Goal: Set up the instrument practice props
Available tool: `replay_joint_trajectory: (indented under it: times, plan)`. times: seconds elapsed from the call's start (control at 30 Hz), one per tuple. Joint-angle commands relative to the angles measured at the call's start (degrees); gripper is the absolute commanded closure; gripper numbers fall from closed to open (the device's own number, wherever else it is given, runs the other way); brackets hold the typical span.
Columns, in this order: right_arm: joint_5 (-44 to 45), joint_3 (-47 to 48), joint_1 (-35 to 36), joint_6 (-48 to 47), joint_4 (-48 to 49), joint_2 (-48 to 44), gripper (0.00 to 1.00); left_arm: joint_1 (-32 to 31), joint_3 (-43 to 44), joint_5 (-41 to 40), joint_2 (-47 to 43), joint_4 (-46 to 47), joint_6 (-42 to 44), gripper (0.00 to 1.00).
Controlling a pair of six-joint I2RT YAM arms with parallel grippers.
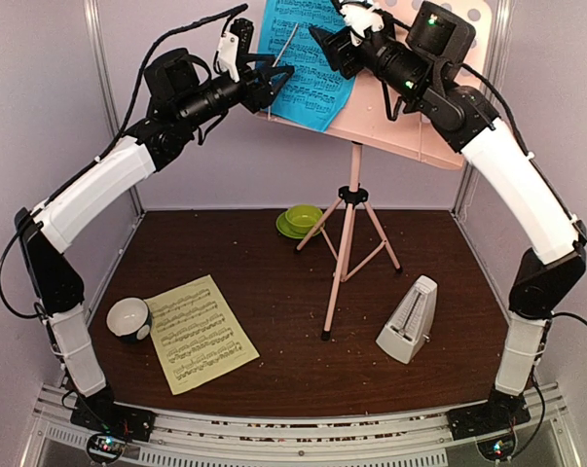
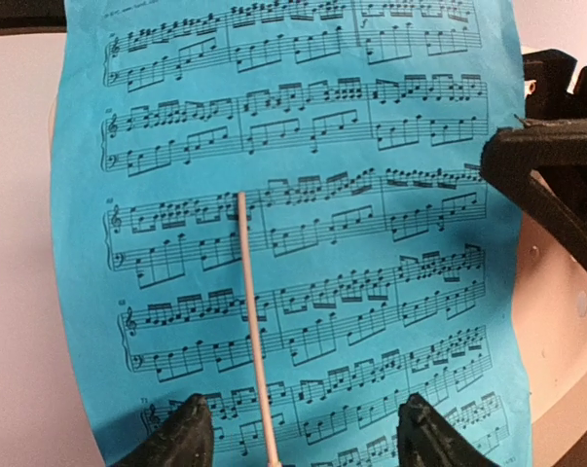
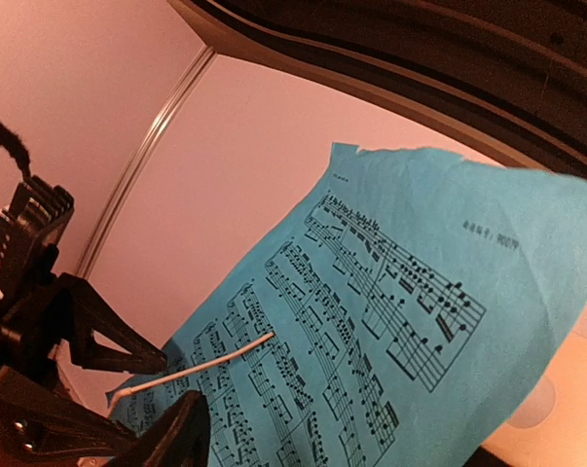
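- Left claw (image 2: 305, 438): fingers apart, clamped on nothing, tips facing the blue sheet (image 2: 293, 195) at its 9 o'clock edge.
- Right claw (image 1: 320, 41): fingers apart, over the sheet's 2 o'clock side.
- Both arms rear high, elbows bent, forearms converging.
- The sheet lies on the pink music stand (image 1: 400, 117).
- On the desk (image 1: 274, 263), from the stand's feet: yellow page (image 1: 198, 333) at 8 o'clock, metronome (image 1: 410, 319) at 4.

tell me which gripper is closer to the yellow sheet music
Left. The left gripper is up at the blue page, over the yellow page's side; the right gripper is at the blue page too, farther right.
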Motion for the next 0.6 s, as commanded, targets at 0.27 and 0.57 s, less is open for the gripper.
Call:
replay_joint_trajectory:
  times: [0.27,0.57]
  plan:
    - [5.2,-4.3,0.2,4.4,1.4,-10.0,0.00,0.5,-8.6,-16.3,-16.9,-16.7,-0.4,0.04]
    - [11.0,-13.0,4.0,10.1,-4.7,-21.7,0.00,3.5,-30.7,-21.5,-31.9,-33.8,-21.6,0.02]
